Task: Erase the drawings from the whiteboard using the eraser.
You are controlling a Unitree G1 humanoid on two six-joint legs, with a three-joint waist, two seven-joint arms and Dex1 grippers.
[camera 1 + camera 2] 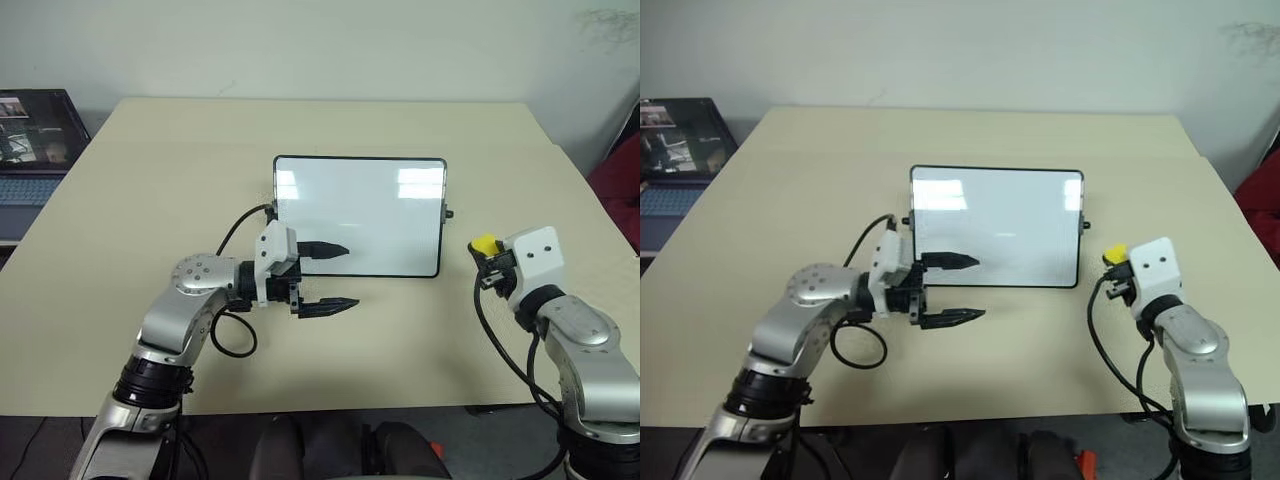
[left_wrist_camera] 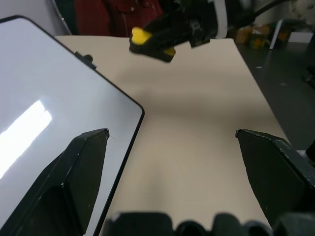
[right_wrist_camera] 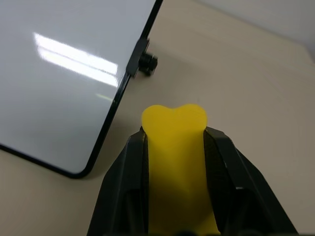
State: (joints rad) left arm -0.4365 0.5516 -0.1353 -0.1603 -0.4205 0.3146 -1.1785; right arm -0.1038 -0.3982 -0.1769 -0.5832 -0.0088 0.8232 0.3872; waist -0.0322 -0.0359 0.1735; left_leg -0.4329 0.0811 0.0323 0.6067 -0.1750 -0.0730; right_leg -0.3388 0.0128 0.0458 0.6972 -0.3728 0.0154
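Right end effector (image 3: 174, 147) is clamped on the eraser (image 3: 174, 147), yellow block pinched between both fingers with its rounded end sticking out past the tips. It sits off the whiteboard (image 1: 360, 215), just beside the board's right edge and toward the counter (image 1: 150, 180)'s right edge, not touching the board. Left end effector (image 1: 325, 276) has its fingers spread apart and holds nothing; the upper finger overlaps the board's near-left corner in the head views, the lower one is over bare counter. Can't tell if it presses on the board.

Status: board face reads clean in every view. I see only glare patches and a faint pale smear near the middle, no dark drawings anywhere. So my read is the wiping is done or nearly done; what's left looks like putting the eraser down, maybe one check pass over that smear.

Board: small glossy white rectangle, thin dark frame, rounded corners, black knobs on the side edges, propped up around the counter's centre.
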